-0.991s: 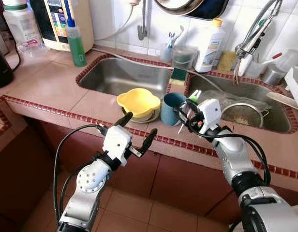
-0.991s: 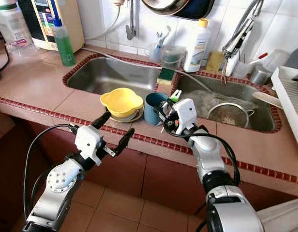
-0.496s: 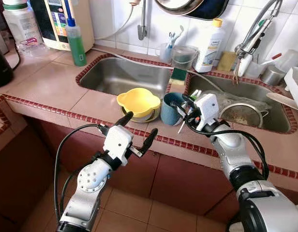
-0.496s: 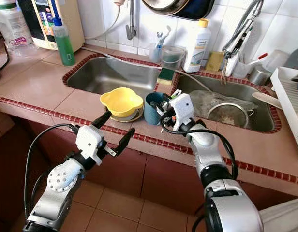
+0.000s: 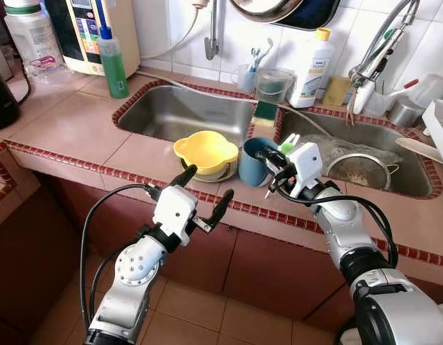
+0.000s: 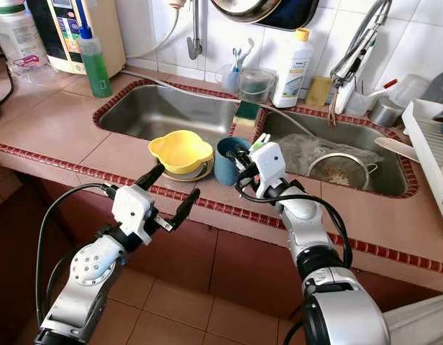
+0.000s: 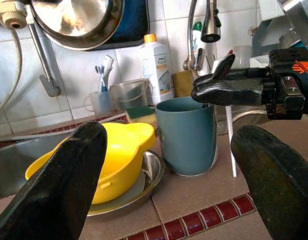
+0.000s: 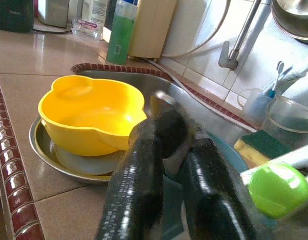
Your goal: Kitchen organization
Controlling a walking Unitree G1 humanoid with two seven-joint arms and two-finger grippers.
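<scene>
The right gripper (image 5: 273, 164) has its two black fingers (image 8: 144, 170) pressed nearly together at the rim of the blue cup (image 5: 253, 162). A thin white stick with a green end (image 5: 285, 147) is beside them, not pinched, with its lower tip (image 7: 229, 142) hanging down beside the cup's outer wall. The left gripper (image 5: 205, 191) hovers in front of the counter edge, its fingers (image 7: 64, 185) spread wide with nothing between them, facing the bowl and cup.

The cup stands on the pink tiled counter (image 5: 78, 122), which has a trim of small red tiles, just in front of a steel double sink (image 5: 178, 111). Touching the cup's left side is a yellow bowl (image 5: 205, 152) sitting in a shallow steel dish (image 8: 49, 160).

A green and yellow sponge (image 5: 265, 113) rests on the divider between the two basins. A metal strainer (image 5: 364, 171) lies in the right basin. Along the white tiled wall stand a green soap bottle (image 5: 112, 61), a clear measuring jug (image 5: 272, 85) and a white bottle with an orange cap (image 5: 312, 61). The floor below is brown tile (image 5: 207, 316).
</scene>
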